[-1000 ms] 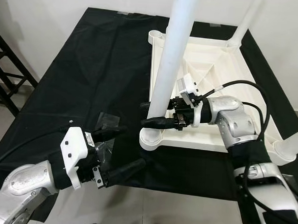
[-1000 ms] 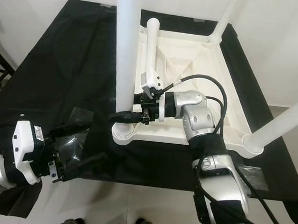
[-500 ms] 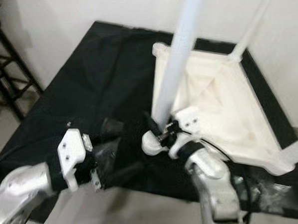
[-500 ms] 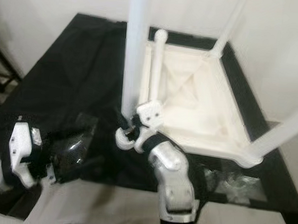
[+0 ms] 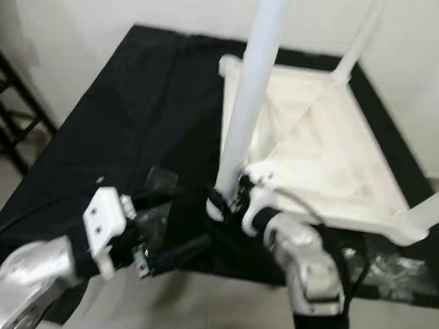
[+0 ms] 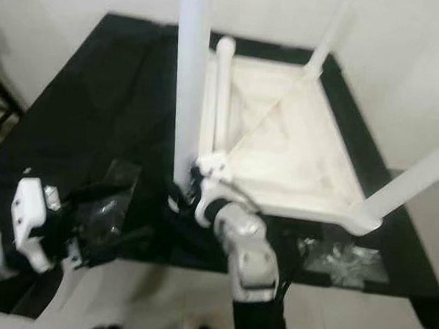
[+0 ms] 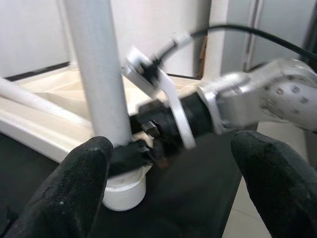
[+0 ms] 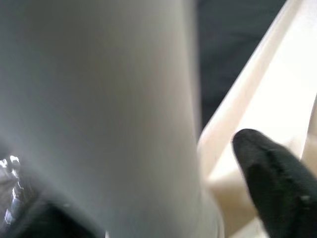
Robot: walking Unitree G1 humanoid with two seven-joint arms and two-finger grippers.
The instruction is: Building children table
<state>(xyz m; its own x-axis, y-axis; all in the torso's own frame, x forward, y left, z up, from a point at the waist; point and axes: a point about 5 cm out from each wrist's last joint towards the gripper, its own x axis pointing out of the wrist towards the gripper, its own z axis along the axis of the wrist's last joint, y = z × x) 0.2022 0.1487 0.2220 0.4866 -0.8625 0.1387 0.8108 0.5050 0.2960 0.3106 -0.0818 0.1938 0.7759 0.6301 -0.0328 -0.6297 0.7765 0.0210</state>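
The right tool is open around the upright white table leg at its base; the left tool hangs spread nearby.

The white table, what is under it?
A black cloth lies under the upside-down white table, spreading past its edges. Whatever the cloth rests on is covered.

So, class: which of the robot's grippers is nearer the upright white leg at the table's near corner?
Right. The right gripper is at the base of the upright white leg, fingers around it. The left gripper hovers open over the black cloth, apart from it.
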